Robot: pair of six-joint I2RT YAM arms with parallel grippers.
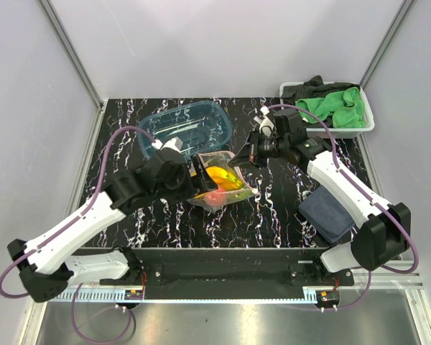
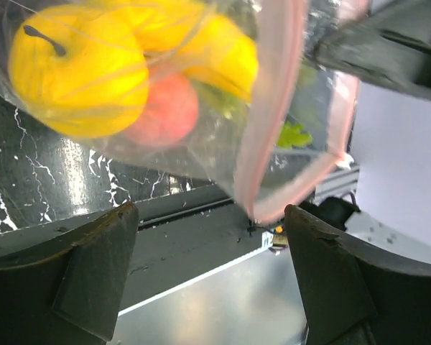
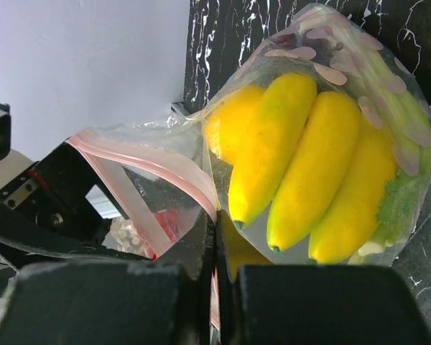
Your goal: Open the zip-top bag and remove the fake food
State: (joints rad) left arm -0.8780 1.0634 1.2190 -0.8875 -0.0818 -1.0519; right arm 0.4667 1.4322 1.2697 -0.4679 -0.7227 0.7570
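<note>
Opening is in hand: just in front of the blue tray, the right gripper pinches the zip-top bag at its zip edge, fake food inside, and the left gripper (jaws spread wide) should next, I think, grip the other lip.

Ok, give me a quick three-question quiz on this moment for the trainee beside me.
1. True or false: the right tool is shut on the bag.
2. On the left tool, the jaws stand: A, wide apart with the bag's edge between them; B, clamped on the bag; C, out of view.
3. Fill in: the yellow bunch inside the bag, seen in the right wrist view, is ___.
Key: 1 true; 2 A; 3 bananas.
</note>
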